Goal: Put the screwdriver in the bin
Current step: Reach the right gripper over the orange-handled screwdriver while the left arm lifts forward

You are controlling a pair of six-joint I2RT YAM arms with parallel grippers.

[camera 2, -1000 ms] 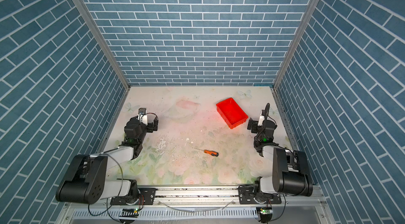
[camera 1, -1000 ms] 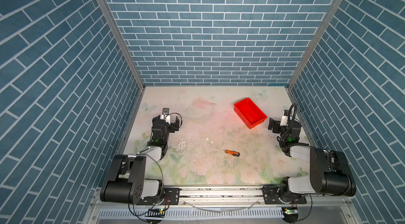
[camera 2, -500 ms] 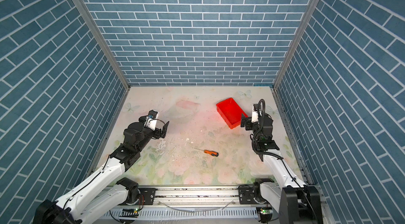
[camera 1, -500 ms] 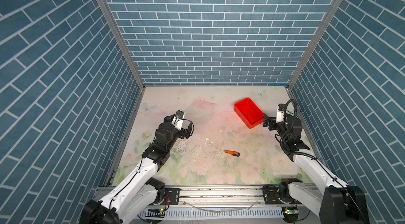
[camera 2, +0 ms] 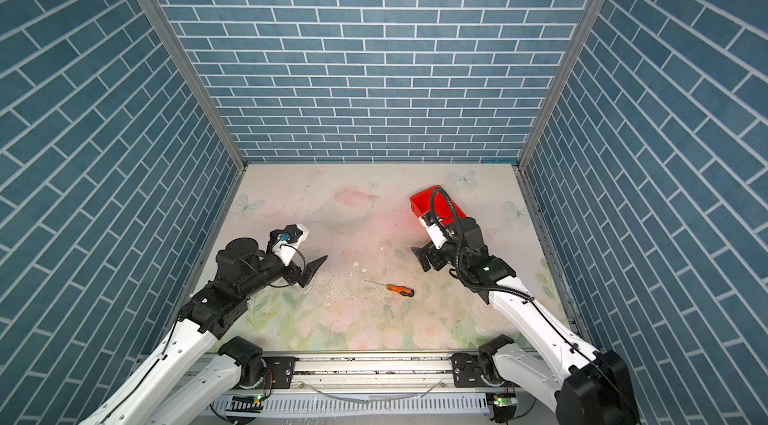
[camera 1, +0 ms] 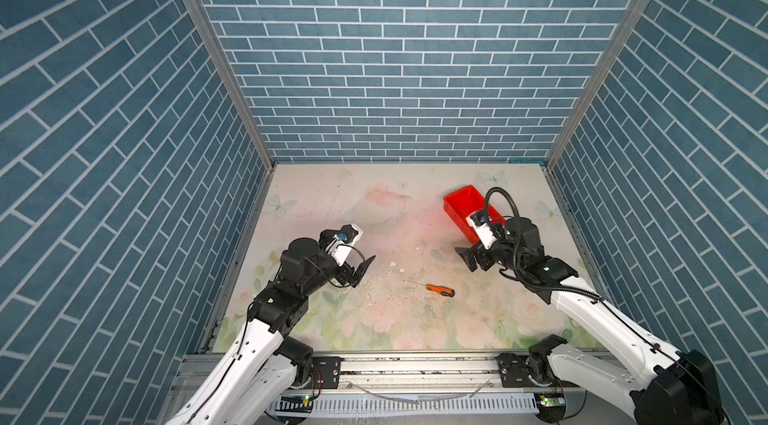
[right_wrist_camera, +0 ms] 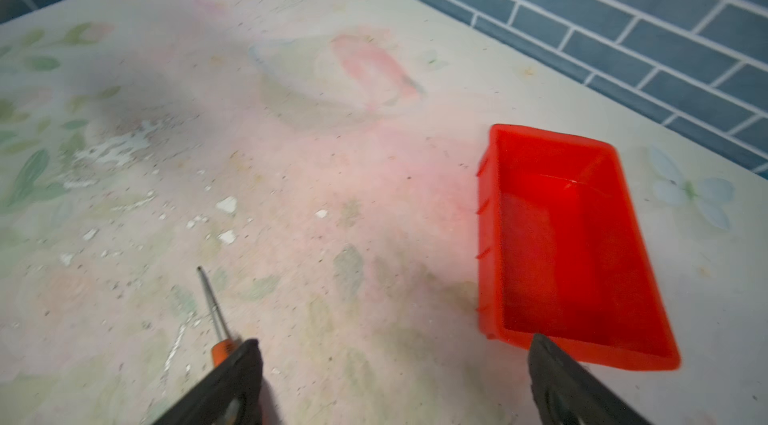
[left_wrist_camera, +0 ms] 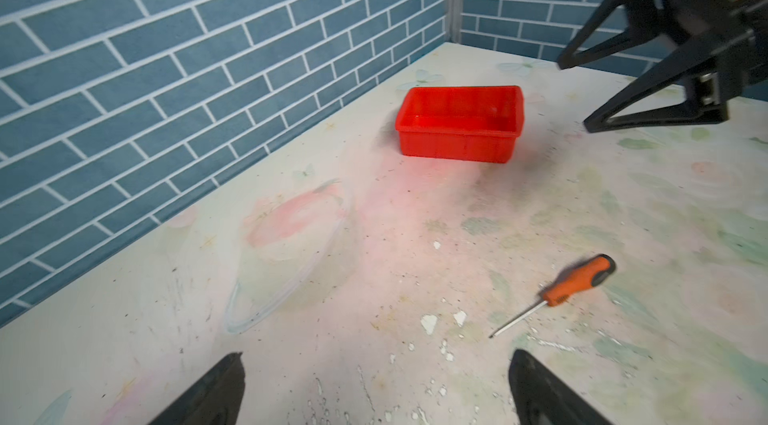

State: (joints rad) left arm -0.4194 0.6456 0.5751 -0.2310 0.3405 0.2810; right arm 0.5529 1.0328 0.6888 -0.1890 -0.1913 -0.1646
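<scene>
- The screwdriver (camera 1: 436, 289) lies flat on the tabletop (camera 1: 374, 202). In both top views (camera 2: 399, 289) we see it a little below the middle. Its orange handle points to about 3 o'clock and its thin metal tip to about 9 o'clock.
- The bin (camera 1: 459, 200) stands at about 1 o'clock from the screwdriver and well apart from it, nearer to the back wall. The right arm covers part of it in both top views (camera 2: 419, 199).
- The left fingers (camera 1: 362, 267) are at about 9 o'clock from the screwdriver and are not touching it. They stand wide apart and hold nothing, as we also see in the left wrist view (left_wrist_camera: 216, 394).
- The right fingers (camera 1: 466, 254) are at about 1 o'clock from the screwdriver, between it and the bin, raised over the tabletop. They are spread wide and hold nothing.
- In the right wrist view, one of the right fingers (right_wrist_camera: 232, 381) hides most of the screwdriver's (right_wrist_camera: 220, 350) handle. The bin (right_wrist_camera: 490, 236) shows just beside the other finger.
- Small white flakes (left_wrist_camera: 428, 323) lie on the tabletop near the screwdriver's tip.
</scene>
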